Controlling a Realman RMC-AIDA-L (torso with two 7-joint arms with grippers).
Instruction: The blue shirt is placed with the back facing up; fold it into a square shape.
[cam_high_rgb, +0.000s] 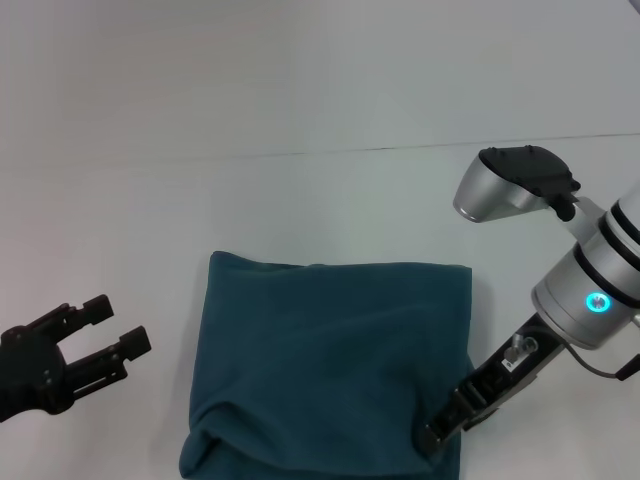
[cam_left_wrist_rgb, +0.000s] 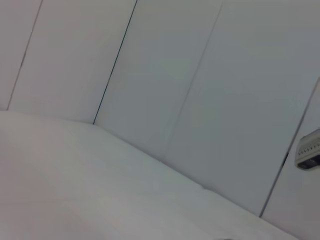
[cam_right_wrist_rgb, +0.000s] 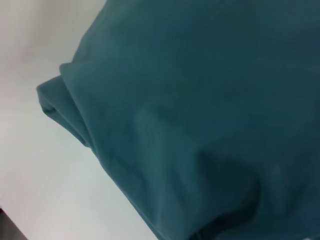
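Right gripper down on the shirt's near right corner!

The shirt lies folded into a rough square on the white table, plain side up, bunched along its near edge. The right gripper presses into that near right corner; whether its fingers are wide or closed, I cannot tell. Left of the shirt, well apart, the left gripper hovers with fingers spread, holding nothing. Beyond the shirt, the table meets a white wall.

No legible text or labels anywhere.
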